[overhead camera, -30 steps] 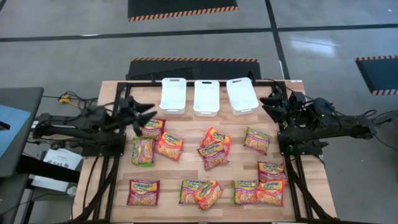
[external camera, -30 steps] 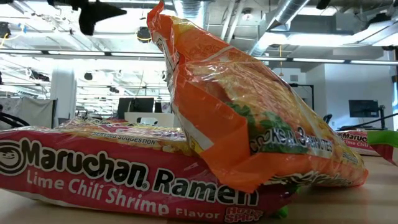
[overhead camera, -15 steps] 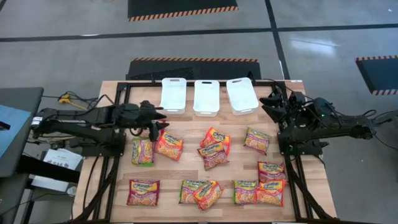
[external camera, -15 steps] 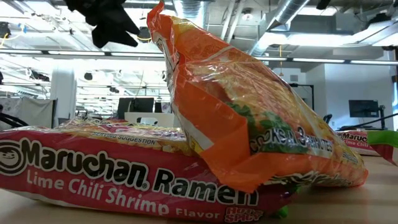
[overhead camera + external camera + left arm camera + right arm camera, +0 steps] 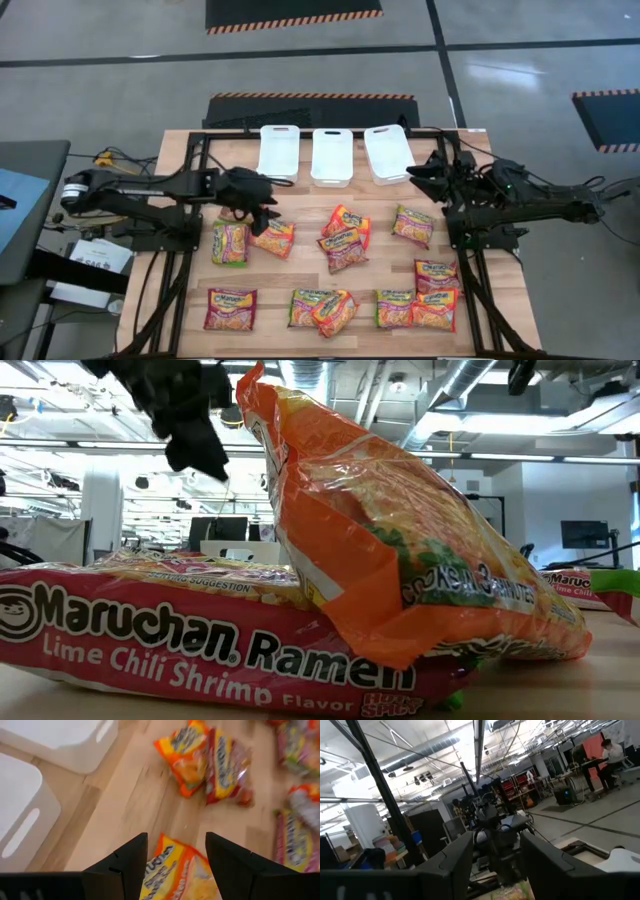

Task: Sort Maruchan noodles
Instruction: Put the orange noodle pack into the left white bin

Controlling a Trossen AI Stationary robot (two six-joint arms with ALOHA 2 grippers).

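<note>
Your left gripper (image 5: 262, 208) hangs over an orange ramen packet (image 5: 273, 237) on the left part of the wooden table (image 5: 300, 270), its two fingers (image 5: 122, 865) spread wide with the packet showing between them and nothing gripped. Your right gripper (image 5: 418, 178) waits just beside the rightmost of the three white bins (image 5: 389, 154) at the far edge, jaws also parted and empty. The other Maruchan noodles (image 5: 342, 245) lie scattered over the boards: a green one (image 5: 229, 243) just left of the orange packet, a pair in the middle, and a row along the near edge, where an orange packet (image 5: 400, 550) leans on a red one (image 5: 200, 640)
</note>
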